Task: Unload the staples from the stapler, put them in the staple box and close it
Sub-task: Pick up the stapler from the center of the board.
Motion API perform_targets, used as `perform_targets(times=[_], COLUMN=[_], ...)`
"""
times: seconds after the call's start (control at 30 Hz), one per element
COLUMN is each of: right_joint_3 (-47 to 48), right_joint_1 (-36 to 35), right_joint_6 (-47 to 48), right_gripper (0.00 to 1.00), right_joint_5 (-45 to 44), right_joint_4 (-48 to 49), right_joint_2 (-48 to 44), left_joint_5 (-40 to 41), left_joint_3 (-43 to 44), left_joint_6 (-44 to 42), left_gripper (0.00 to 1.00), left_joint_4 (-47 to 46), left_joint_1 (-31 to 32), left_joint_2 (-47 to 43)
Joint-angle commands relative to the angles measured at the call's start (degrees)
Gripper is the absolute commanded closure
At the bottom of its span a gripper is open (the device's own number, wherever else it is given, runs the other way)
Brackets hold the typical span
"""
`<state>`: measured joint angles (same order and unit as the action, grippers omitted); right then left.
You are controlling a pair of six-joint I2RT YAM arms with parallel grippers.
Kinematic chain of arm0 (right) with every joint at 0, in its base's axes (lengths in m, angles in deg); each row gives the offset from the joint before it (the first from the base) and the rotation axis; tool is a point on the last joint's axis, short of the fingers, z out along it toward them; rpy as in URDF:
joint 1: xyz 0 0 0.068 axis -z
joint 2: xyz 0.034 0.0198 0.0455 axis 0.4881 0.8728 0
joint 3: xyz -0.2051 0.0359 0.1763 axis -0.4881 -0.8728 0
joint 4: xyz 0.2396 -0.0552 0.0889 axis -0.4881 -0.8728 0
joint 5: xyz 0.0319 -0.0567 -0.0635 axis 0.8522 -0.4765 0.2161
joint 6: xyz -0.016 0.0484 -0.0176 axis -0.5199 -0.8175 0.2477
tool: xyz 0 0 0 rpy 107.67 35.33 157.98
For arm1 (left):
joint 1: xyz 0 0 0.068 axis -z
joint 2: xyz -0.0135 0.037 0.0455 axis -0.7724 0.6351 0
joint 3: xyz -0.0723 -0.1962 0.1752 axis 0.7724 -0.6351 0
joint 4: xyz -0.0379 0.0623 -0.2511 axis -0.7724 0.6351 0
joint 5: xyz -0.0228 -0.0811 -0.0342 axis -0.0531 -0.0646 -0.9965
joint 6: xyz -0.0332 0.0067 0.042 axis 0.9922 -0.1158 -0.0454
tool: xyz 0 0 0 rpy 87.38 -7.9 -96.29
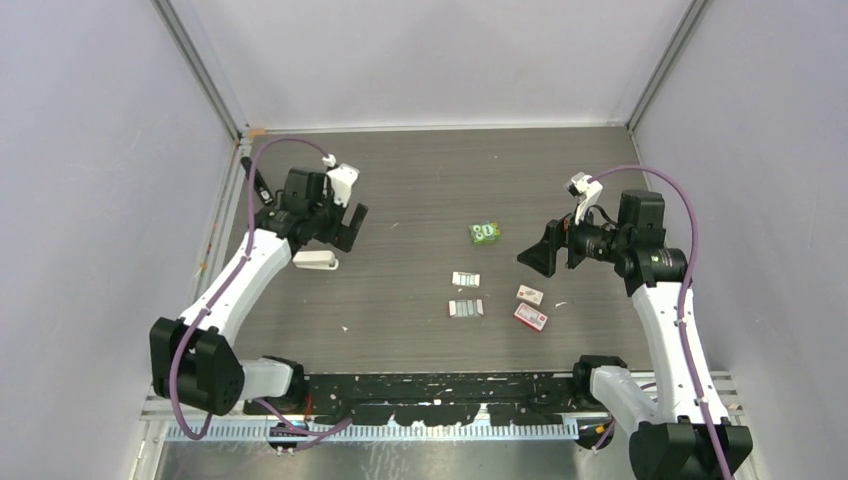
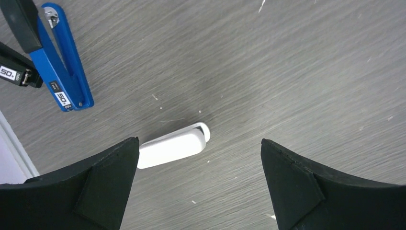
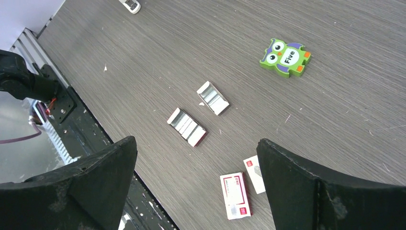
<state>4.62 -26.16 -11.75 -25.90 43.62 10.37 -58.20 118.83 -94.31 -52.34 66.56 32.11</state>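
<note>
Silver staples (image 3: 187, 127) lie on the table (image 1: 420, 180) near the right jaws, which are wide open and empty. The left jaws, open and empty too, hang over the white stapler (image 2: 174, 146).

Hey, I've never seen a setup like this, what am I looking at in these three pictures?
Two robot arms bolted to a table. The wide picture looks down from above; the other two come from cameras on each wrist, so the black wedges are fingers. The left end effector hangs open near a white stapler, with a blue stapler nearby. The right end effector is open, facing two groups of staples, two red-and-white boxes and a green owl packet. Nothing is held.
</note>
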Motion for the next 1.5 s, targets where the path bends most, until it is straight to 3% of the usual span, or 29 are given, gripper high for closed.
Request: perform_targets(times=[0.0, 0.3, 0.5, 0.7, 1.1, 1.3, 1.47], right_joint_3=[-0.01, -0.01, -0.02, -0.03, -0.04, -0.04, -0.12], right_joint_1=[-0.58, -1.68, -2.30, -3.04, -3.05, -3.05, -3.05], right_joint_6=[0.67, 1.06, 1.74, 2.14, 2.18, 2.16, 2.27], right_gripper=[0.00, 0.00, 0.01, 0.00, 0.00, 0.01, 0.00], right_joint_5=[-0.91, -1.98, -3.27, -3.90, -3.81, -3.33, -3.34], right_joint_4=[1.93, 1.90, 1.76, 1.58, 1.66, 1.57, 1.57], right_joint_2=[0.20, -0.14, -0.68, -0.69, -0.42, -0.61, -0.66], left_joint_5=[-1.27, -2.21, -1.76, -3.55, 0.28, -1.29, -3.00], left_joint_3=[-3.88, -15.13, -13.79, -13.85, -13.10, -9.22, -5.22], left_joint_6=[-11.92, -22.56, -22.98, -24.72, -28.86, -29.67, -29.83], left_gripper=[0.00, 0.03, 0.11, 0.12, 0.19, 0.16, 0.22], left_joint_4=[-2.99, -9.39, -7.59, -6.35, -3.64, -1.88, 0.71], left_joint_1=[-0.60, -0.61, -0.56, -0.60, -0.61, -2.93, -3.54], left_joint_2=[-0.91, -5.59, -3.51, -3.63, 1.74, 8.11, 15.20])
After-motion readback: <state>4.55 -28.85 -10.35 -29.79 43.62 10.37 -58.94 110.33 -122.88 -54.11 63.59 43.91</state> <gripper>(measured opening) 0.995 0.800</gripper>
